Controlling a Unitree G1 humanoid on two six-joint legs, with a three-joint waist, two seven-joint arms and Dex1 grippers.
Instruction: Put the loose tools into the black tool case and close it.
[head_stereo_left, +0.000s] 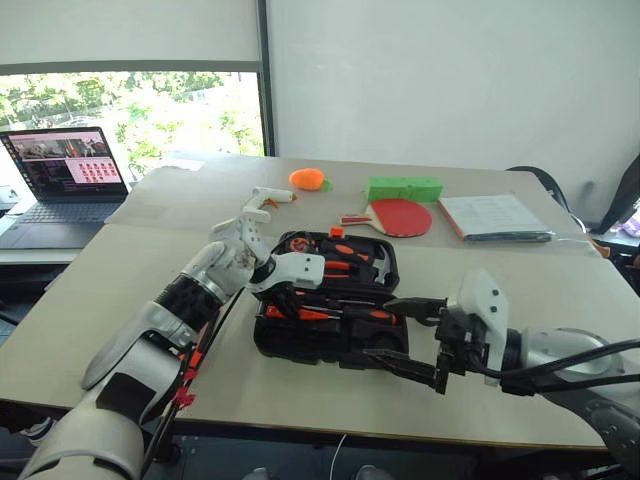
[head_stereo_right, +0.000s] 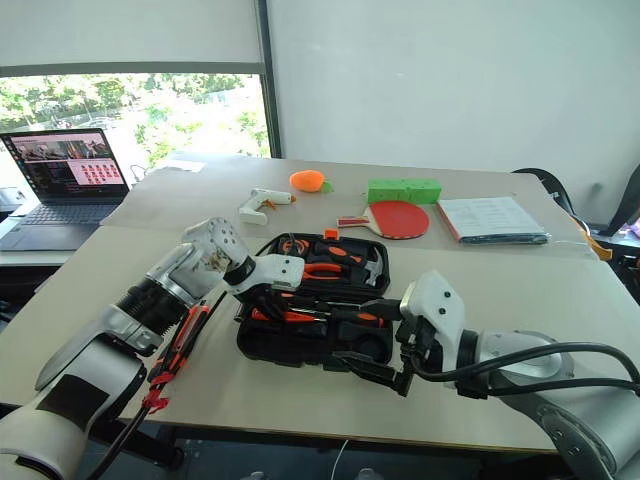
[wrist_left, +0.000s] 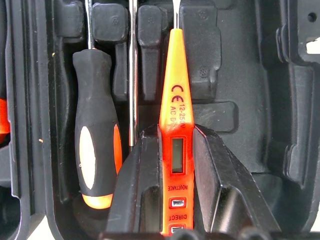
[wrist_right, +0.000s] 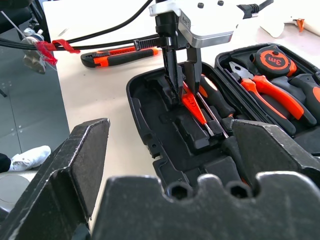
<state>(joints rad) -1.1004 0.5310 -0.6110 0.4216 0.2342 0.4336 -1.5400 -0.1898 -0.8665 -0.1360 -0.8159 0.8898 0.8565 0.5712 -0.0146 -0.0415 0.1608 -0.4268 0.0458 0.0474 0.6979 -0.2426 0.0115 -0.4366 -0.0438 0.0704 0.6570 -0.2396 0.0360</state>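
I'm gripping the orange tester (wrist_left: 172, 150) in my left hand (wrist_right: 182, 82) over the black tool case (head_stereo_left: 300, 345); my right hand (head_stereo_left: 405, 340) is hanging wide open beside it.

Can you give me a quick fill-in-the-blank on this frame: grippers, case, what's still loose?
1. The left gripper is shut on an orange ____ over the open black tool case.
2. The right gripper hovers near the case with its fingers ____.
3. The black-and-orange utility knife lies on the ____, outside the case.
4. In the case's far half sits a tape measure beside orange-handled ____.

Missing words: voltage tester; open; table; pliers
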